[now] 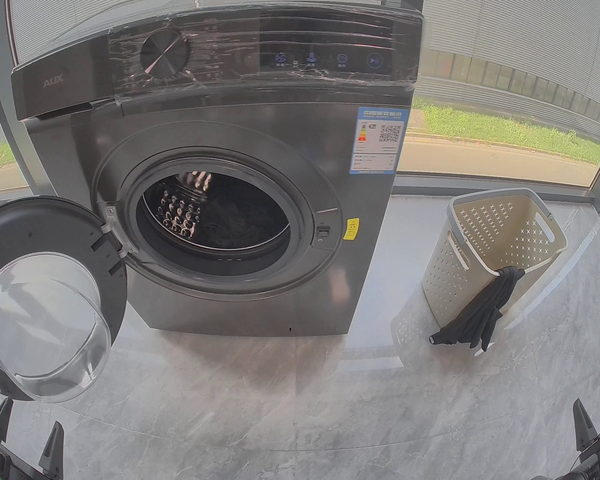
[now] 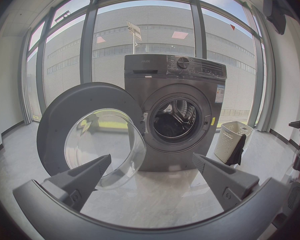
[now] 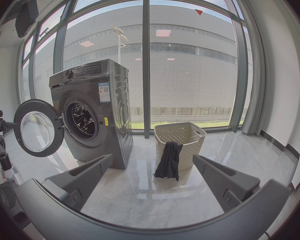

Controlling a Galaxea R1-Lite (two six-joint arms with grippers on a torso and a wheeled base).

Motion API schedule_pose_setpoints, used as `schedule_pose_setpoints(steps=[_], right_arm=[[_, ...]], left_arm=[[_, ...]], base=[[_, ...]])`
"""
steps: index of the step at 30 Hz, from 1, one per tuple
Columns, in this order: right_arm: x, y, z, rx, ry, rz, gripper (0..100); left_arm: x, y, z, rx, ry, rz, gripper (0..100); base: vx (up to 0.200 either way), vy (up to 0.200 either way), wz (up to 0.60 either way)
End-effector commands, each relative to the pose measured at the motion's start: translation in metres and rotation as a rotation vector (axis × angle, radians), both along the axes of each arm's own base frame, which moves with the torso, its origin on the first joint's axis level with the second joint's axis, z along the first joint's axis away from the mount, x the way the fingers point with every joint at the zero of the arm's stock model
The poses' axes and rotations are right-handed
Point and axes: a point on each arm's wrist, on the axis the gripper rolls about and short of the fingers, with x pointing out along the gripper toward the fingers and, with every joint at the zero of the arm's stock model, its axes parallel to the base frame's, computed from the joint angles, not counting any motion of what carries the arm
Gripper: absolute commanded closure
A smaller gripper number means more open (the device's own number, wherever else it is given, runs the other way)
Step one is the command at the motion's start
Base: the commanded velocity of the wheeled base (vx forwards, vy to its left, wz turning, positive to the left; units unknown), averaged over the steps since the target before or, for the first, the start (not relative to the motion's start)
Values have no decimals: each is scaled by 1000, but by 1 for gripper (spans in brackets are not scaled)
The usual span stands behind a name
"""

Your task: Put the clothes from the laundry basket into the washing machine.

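1. Basket (image 1: 447,275) of cream perforated plastic, standing on the pale grey marbled floor (image 1: 280,395); I see it to the right of the machine, apart from it, close to the window (image 1: 513,68).
2. Over the basket's near rim hangs one black garment (image 1: 483,311); it drapes down the outer wall and its lower end reaches the floor; I cannot see the bottom of the basket.
3. My target, the dark grey front-loading washing machine (image 1: 233,168), faces me; its round door (image 1: 40,301) with the clear domed glass is swung wide open to the left; the drum (image 1: 180,205) is exposed, and something dark, cloth as far as I can tell, lies low inside it.
4. I have the left claw (image 2: 151,156) low and in front of the open door, well back from the machine; its fingers are spread wide and grip nothing.
5. The right claw (image 3: 152,157) sits low on the right, well short of the basket and pointing towards it; it too is fully spread with nothing between the fingers.
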Motion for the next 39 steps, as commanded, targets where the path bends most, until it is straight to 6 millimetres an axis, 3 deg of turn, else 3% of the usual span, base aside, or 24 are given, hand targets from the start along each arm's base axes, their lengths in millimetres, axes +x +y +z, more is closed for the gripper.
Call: schedule_pose_setpoints(steps=[1, 7, 19, 28, 39], right_arm=[[0, 0, -5, 0, 4, 1, 0], [0, 0, -5, 0, 4, 1, 0], [0, 0, -5, 0, 4, 1, 0], [0, 0, -5, 0, 4, 1, 0], [0, 0, -5, 0, 4, 1, 0]], left_arm=[[0, 0, -5, 0, 5, 1, 0], [0, 0, -5, 1, 5, 1, 0], [0, 0, -5, 0, 5, 1, 0], [0, 0, -5, 0, 5, 1, 0], [0, 0, -5, -2, 5, 1, 0]], base=[[0, -200, 0], [0, 0, 0], [200, 0, 0], [0, 0, 0], [0, -200, 0]])
